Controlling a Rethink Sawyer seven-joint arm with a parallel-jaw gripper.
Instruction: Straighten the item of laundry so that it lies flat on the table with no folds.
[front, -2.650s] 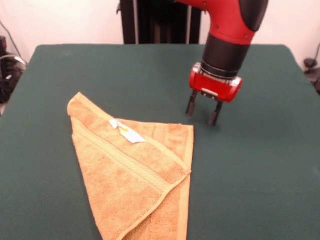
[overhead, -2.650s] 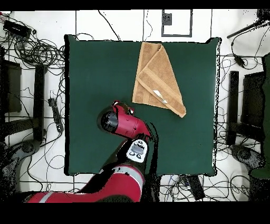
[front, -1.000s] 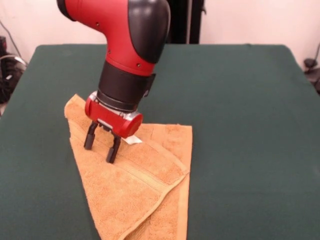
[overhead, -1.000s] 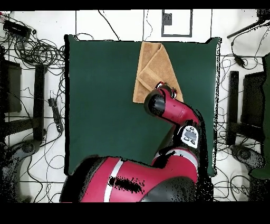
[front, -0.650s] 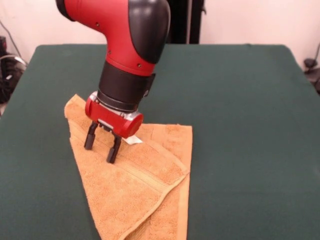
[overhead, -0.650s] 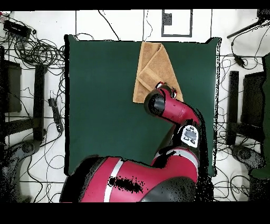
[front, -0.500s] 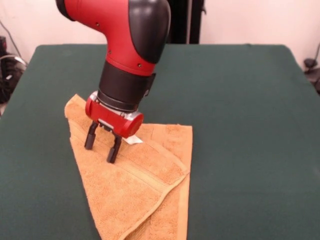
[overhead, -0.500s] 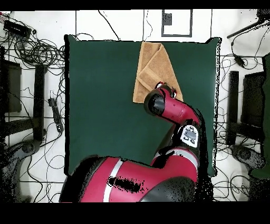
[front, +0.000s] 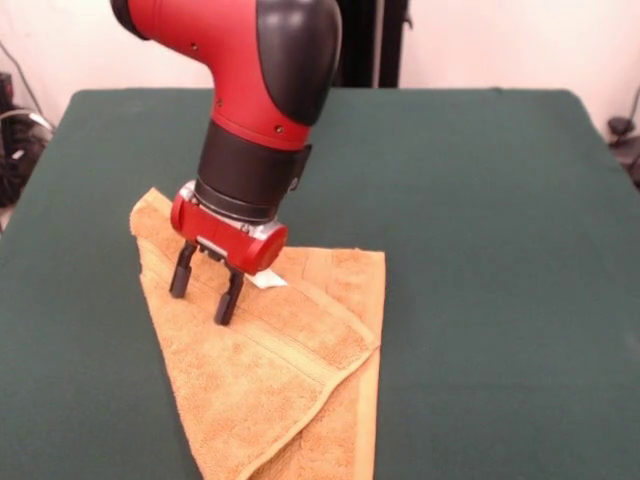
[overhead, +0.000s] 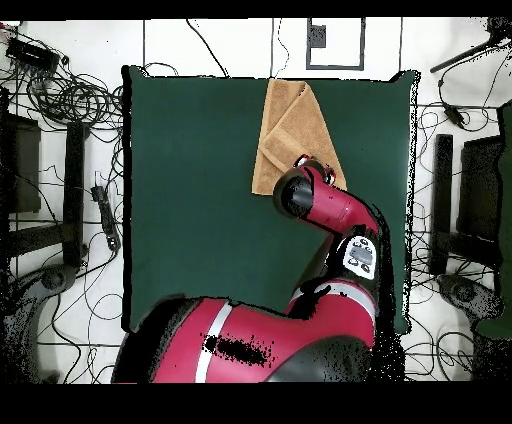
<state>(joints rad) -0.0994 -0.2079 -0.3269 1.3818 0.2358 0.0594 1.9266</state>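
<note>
Dark green felt covers the big rectangular table, bare except for the small orange-tan terry towel. It lies near the table's edge facing the front camera and is doubled over into a rough triangle, border bands running diagonally and a white tag peeking out. The red and black arm's gripper stands over the upper fold, fingers apart, holding nothing. I'd say the straightening is barely begun: the folded flap must be lifted and spread.
</note>
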